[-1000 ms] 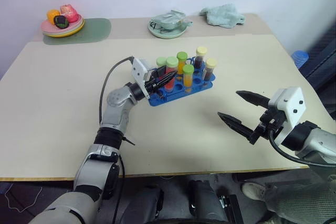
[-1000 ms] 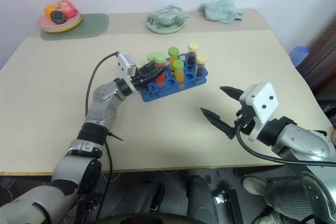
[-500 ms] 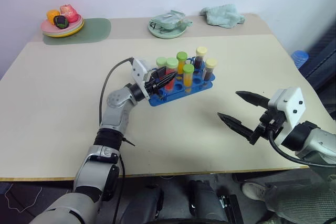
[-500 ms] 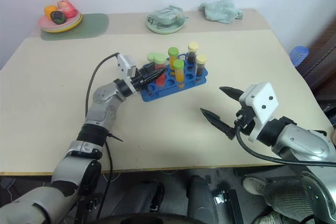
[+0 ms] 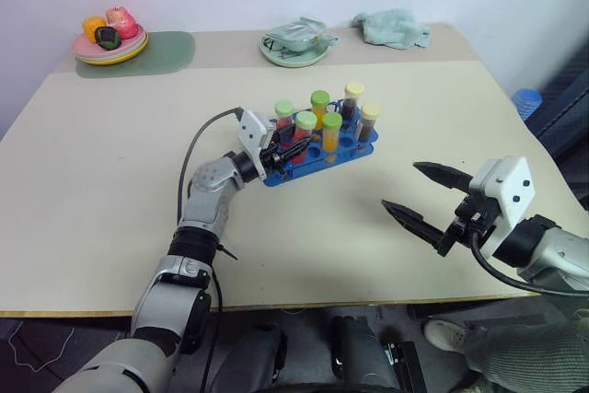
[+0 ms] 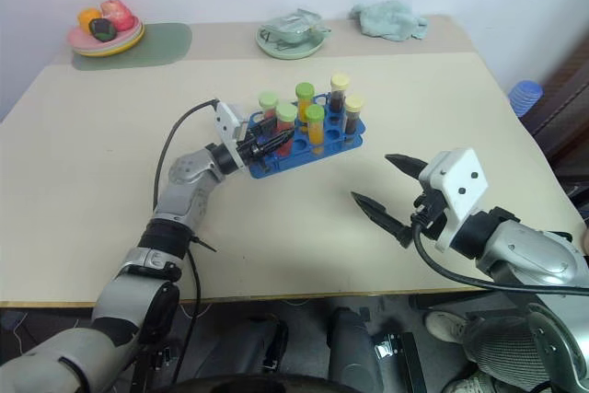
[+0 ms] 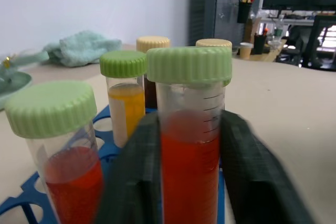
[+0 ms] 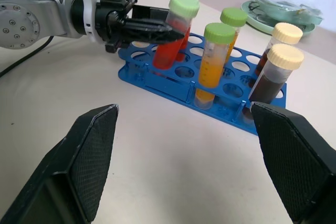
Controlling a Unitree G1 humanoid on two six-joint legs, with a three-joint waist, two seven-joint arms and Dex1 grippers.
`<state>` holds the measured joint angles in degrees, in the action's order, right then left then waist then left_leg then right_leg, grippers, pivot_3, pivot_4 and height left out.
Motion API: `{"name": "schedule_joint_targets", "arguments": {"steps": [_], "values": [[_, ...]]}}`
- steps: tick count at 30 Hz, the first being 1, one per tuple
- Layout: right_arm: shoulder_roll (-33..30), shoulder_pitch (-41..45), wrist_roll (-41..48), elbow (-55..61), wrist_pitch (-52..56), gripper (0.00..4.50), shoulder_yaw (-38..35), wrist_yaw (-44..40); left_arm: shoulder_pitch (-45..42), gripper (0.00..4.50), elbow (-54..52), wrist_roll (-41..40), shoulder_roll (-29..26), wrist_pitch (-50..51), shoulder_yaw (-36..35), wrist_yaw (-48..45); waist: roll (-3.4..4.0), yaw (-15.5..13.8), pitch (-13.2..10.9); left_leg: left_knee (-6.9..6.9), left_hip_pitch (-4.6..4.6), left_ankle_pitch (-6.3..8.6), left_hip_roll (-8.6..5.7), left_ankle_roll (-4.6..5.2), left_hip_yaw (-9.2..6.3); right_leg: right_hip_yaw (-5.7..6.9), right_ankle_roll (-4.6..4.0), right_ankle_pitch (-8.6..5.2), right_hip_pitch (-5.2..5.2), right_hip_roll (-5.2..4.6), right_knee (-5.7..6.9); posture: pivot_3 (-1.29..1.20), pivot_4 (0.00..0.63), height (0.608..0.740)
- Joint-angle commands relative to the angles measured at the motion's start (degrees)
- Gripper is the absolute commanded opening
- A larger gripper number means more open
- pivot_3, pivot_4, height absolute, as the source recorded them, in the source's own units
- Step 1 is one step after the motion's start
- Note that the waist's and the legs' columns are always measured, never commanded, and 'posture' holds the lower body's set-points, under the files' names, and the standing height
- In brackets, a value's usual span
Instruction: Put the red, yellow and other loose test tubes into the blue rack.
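**Left wrist view: jaws flanking a red tube**

The left gripper (image 7: 191, 182) is straddling a green-capped red test tube (image 7: 190, 145) standing in the blue rack (image 5: 317, 161) at mid-frame; its jaws are sitting part-open, and whether the fingers (image 7: 137, 182) are touching the tube cannot be told. The right gripper (image 5: 425, 198) is hovering at lower right above the tabletop (image 5: 110, 181), jaws spread wide, holding nothing.

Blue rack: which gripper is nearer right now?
Left. The left gripper is at the blue rack, its fingers flanking a red-filled tube standing in it. The right gripper hangs open, well away over bare table.
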<state>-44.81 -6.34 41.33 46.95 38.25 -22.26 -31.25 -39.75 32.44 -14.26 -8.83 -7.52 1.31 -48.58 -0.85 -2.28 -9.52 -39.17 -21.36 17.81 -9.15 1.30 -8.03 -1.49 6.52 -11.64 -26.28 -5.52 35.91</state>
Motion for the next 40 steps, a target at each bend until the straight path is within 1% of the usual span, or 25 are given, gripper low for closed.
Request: {"name": "schedule_joint_targets", "arguments": {"steps": [1,2,5,7,10,12,13,15,16,17,19,20,24,27,32,40], "values": [[0.4,0.2,-0.3,0.2,-1.8,4.13,-0.5,-0.4,0.4,3.72,-3.1,0.1,-0.1,0.0,-0.1,0.9,0.0,0.0,0.0,0.0,0.0,0.0,0.0,0.0,0.0,0.0,0.0,0.0,0.0,0.0,0.0,0.0,0.15,0.74],[0.4,0.2,-0.5,0.1,-1.9,4.13,-0.3,-0.6,0.6,4.08,-4.0,-0.4,-0.3,0.7,-0.3,0.7,0.0,0.0,0.0,0.0,0.0,0.0,0.0,0.0,0.0,0.0,0.0,0.0,-0.01,0.0,0.0,0.0,0.15,0.74],[0.4,-0.1,-0.7,-0.3,-2.2,4.13,-0.2,-1.1,1.8,4.08,-7.2,-0.6,-1.5,2.4,-0.8,1.3,0.0,0.0,0.0,0.0,-0.01,0.0,0.0,0.0,0.0,0.0,0.0,0.0,-0.01,0.0,0.0,0.0,0.15,0.74],[0.2,-0.5,-1.0,-0.8,-2.6,4.13,-0.3,-1.8,3.5,4.08,-9.4,2.0,-3.5,2.7,0.3,2.3,0.0,0.1,0.0,0.01,0.0,0.0,0.0,0.0,0.0,0.0,0.0,0.0,-0.01,0.0,0.0,0.0,0.15,0.74],[0.1,-0.9,-1.1,-1.5,-2.9,4.13,-0.4,-2.5,7.2,4.08,-13.9,1.8,-6.4,4.6,0.1,1.9,0.03,0.2,0.0,0.04,0.02,0.0,0.02,-0.01,0.01,-0.02,0.0,0.0,-0.03,0.02,0.02,0.0,0.15,0.74],[0.2,-1.4,-0.9,-1.9,-3.0,4.13,-1.0,-2.9,9.6,4.08,-16.2,-3.5,-6.0,5.1,-2.2,-0.5,0.04,0.0,0.0,0.04,0.02,0.0,0.02,-0.01,0.01,-0.02,0.0,0.0,-0.02,0.02,0.0,0.0,0.15,0.74],[0.3,-1.9,-0.8,-2.1,-3.1,4.13,-1.4,-3.1,10.8,4.08,-17.3,-8.1,-5.7,6.2,-4.0,-3.5,0.03,-0.1,0.0,0.04,0.02,0.0,0.01,0.0,0.0,-0.02,0.0,0.0,-0.01,0.02,0.0,0.0,0.15,0.74],[0.2,-3.1,-1.2,-2.7,-3.7,4.13,-2.2,-4.0,13.7,4.08,-20.0,-13.9,-8.0,9.6,-5.6,-10.3,0.03,-0.1,0.0,0.02,-0.01,0.01,0.01,0.02,0.0,0.0,0.0,0.0,-0.02,0.02,-0.02,0.0,0.15,0.74],[0.2,-3.8,-1.4,-3.0,-4.0,4.13,-2.7,-4.3,15.1,4.08,-21.0,-13.5,-9.6,9.8,-6.2,-10.2,0.03,0.0,0.0,0.02,-0.01,0.02,0.01,0.03,-0.01,0.0,0.0,0.0,-0.02,0.02,-0.03,0.0,0.15,0.74],[0.3,-5.0,-1.9,-3.6,-4.5,4.13,-3.8,-4.7,18.4,4.08,-23.2,-13.6,-12.8,10.0,-7.6,-11.4,0.04,0.0,0.0,0.03,-0.01,0.02,0.01,0.03,0.0,0.0,0.0,0.0,-0.02,0.02,-0.03,0.0,0.15,0.74],[0.5,-7.2,-2.2,-4.8,-5.3,4.13,-6.1,-5.7,23.6,4.08,-27.2,-14.5,-16.7,10.0,-9.9,-12.8,0.08,0.5,0.0,0.06,0.02,0.02,0.04,0.02,0.02,-0.03,-0.01,0.0,-0.05,0.05,-0.02,0.0,0.15,0.74],[0.5,-8.1,-2.1,-5.3,-5.5,4.13,-7.3,-6.2,26.1,4.08,-29.1,-15.5,-18.8,12.2,-11.0,-12.7,0.11,0.8,0.1,0.16,0.08,0.03,0.06,0.02,0.03,-0.06,-0.02,-0.01,-0.03,0.06,-0.02,0.0,0.15,0.74],[1.3,-11.5,-1.3,-7.2,-6.2,4.13,-11.2,-7.9,32.3,4.08,-33.0,-17.4,-24.7,15.0,-15.3,-13.2,0.11,0.0,0.1,0.13,0.08,0.03,0.07,0.02,0.05,-0.07,-0.02,-0.01,0.02,0.07,-0.02,0.0,0.15,0.74],[2.1,-13.5,-2.2,-9.2,-8.1,4.13,-12.9,-9.6,34.6,4.08,-33.6,-18.2,-27.5,15.7,-17.7,-13.7,0.12,-0.2,0.1,0.11,0.1,0.07,0.07,0.1,0.04,-0.01,-0.02,-0.01,0.14,0.05,-0.07,0.0,0.15,0.74],[2.6,-14.1,-4.3,-13.6,-12.2,4.13,-12.5,-12.6,36.0,4.08,-35.0,-18.2,-28.3,16.2,-18.6,-12.4,0.14,0.1,0.1,0.12,0.14,0.11,0.07,0.16,0.04,0.0,-0.01,-0.01,0.24,0.05,-0.25,0.0,0.15,0.74],[2.2,-12.0,-6.1,-18.0,-15.7,4.13,-10.8,-15.5,40.0,4.08,-42.2,-19.5,-27.7,18.6,-17.5,-11.7,0.2,0.1,0.1,0.15,0.18,0.12,0.09,0.15,0.04,0.0,-0.01,-0.01,0.31,0.06,-0.34,0.0,0.15,0.74]]}}
